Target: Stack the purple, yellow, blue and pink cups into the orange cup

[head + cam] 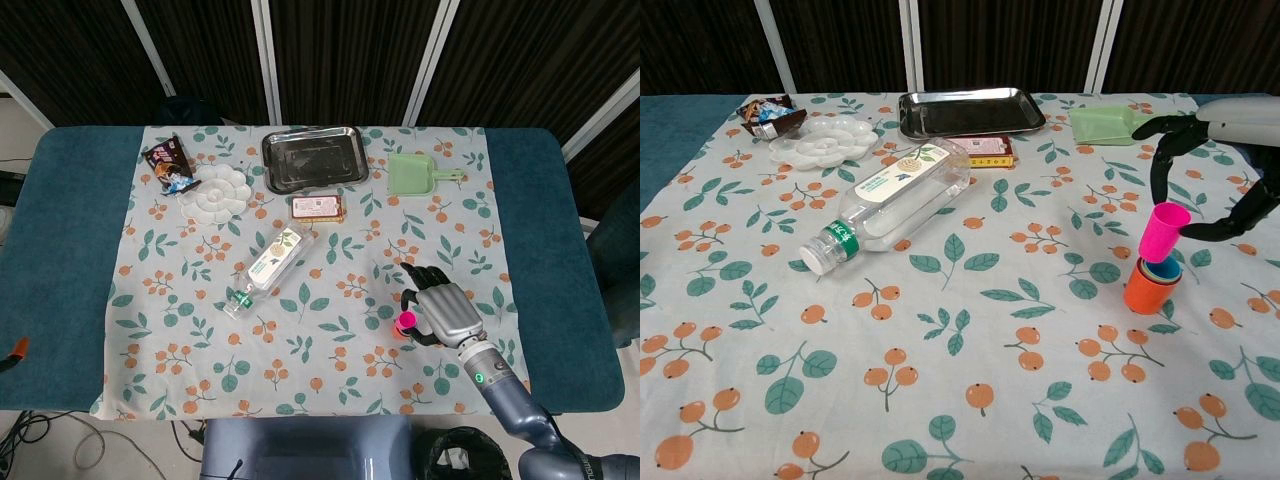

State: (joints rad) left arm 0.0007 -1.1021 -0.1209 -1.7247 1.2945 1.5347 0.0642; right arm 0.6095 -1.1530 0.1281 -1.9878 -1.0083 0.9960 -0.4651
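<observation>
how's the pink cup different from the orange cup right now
The pink cup is held in the right hand, raised above the stack; the orange cup stands on the tablecloth. The pink cup looks empty, while the orange cup already holds other cups, blue showing at its rim. Both are upright, mouths up.

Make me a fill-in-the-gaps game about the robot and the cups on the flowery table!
1. The right hand holds the ____ cup just above the orange cup.
2. The clear plastic bottle is lying on its ____.
3. The metal tray at the far side of the table has ____ inside it.
4. The dustpan next to the tray is the colour ____.

Missing words: pink; side; nothing; green
</observation>
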